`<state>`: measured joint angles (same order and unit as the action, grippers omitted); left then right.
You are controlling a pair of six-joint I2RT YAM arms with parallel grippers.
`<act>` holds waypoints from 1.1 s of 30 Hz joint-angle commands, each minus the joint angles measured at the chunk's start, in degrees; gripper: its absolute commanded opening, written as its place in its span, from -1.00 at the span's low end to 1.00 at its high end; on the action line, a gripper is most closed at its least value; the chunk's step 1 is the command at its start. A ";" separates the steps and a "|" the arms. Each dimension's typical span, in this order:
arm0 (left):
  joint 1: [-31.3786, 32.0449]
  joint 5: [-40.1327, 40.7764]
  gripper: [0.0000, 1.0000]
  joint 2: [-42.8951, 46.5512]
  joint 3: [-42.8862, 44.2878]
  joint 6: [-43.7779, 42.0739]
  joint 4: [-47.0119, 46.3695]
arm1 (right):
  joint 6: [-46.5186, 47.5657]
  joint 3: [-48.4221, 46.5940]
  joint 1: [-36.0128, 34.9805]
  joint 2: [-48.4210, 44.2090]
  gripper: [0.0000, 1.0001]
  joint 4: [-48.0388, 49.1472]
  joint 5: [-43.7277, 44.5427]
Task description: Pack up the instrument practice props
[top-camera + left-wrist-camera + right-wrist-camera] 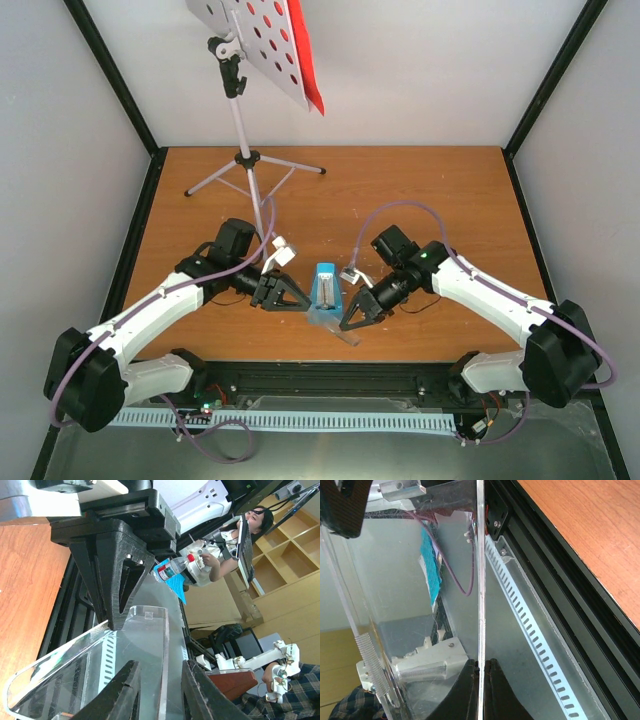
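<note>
The white hole-punched music stand stands on silver tripod legs at the back left, with a red sheet on its desk. No green sheet shows. The blue metronome sits near the front middle, with a clear plastic cover at its near end. My right gripper is shut on one edge of the cover, as the right wrist view shows. My left gripper is open, its jaws either side of the cover's wall with gaps.
The wooden table is boxed in by white walls and black corner posts. A black rail and white slotted cable duct run along the near edge. The tripod legs spread across the back left.
</note>
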<state>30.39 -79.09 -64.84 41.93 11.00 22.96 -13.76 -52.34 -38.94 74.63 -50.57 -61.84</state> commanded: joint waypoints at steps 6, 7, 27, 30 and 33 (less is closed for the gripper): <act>1.04 -2.75 -0.53 0.69 -0.18 -0.22 -0.92 | 1.90 1.27 1.79 0.38 -0.95 -0.31 -2.17; 1.28 -2.69 -0.52 0.64 -0.26 -0.20 -0.98 | 2.02 1.27 1.89 0.47 -0.95 -0.39 -2.33; 3.03 -1.47 -0.90 -1.09 0.14 -1.25 -0.10 | 3.03 1.69 3.17 0.17 -0.94 -0.98 -3.15; 3.04 -1.40 -0.99 -0.93 0.27 -1.38 0.11 | 3.04 1.89 3.72 0.04 -0.95 -0.84 -2.91; 3.08 -0.58 -0.99 -0.54 1.34 -2.12 1.52 | 2.98 1.43 3.96 -1.52 -0.88 -1.35 -1.45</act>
<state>32.53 -79.07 -65.73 41.71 10.46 22.33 -10.20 -50.61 -36.32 74.98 -52.05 -64.40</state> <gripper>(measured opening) 0.041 0.033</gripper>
